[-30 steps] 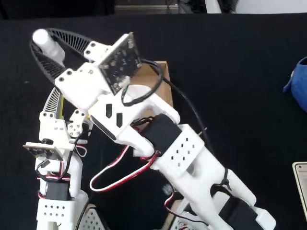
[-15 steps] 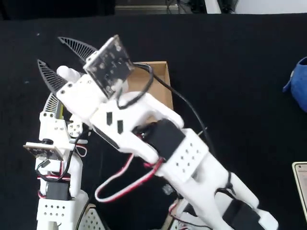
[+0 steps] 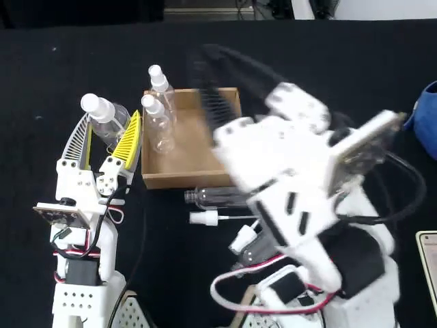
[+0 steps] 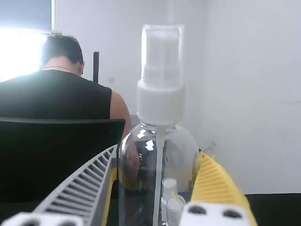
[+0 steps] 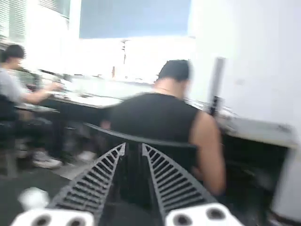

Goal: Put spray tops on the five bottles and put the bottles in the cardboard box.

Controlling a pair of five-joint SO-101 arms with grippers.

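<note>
High view: shows the left gripper (image 3: 106,137) clamped on a capped bottle (image 3: 110,123), upright between a white and a yellow finger, just left of the box (image 3: 184,180) and outside it. Finds two more capped ones standing in the box's left end, the rear bottle (image 3: 162,92) and the front bottle (image 3: 156,123), close together. Places a bare bottle (image 3: 218,197) on its side on the table (image 3: 355,82), just before the box's near wall, with a loose top (image 3: 203,219) beside it on the side nearer the arms. Catches the right arm (image 3: 300,205) raised over the box's right edge and the table beyond.

Left wrist view: frames the bottle squarely between the white finger (image 4: 77,193) and the yellow finger (image 4: 214,186), both against its sides, its top standing clear above the tips.

Right wrist view: has the right gripper (image 5: 134,147) with fingers set nearly together, a thin slit at the tips, nothing in them.
</note>
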